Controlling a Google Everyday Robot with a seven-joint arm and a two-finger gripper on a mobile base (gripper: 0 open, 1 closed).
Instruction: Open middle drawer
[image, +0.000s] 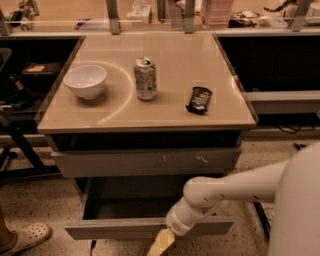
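The middle drawer (145, 227) is pulled out from the cabinet, and its grey inside (130, 202) shows below the scratched top drawer front (145, 162). My gripper (161, 243), with a yellowish tip, is at the lower edge of the middle drawer's plain front, right of its centre and at the bottom of the view. My white arm (225, 187) reaches to it from the right, across the drawer's right part. The lowest drawer is out of view.
On the beige cabinet top (170, 117) stand a white bowl (85, 81), a drinks can (145, 79) and a dark snack packet (199, 99). A person's white shoe (25, 237) is on the floor at lower left. My white body (300, 210) fills the lower right.
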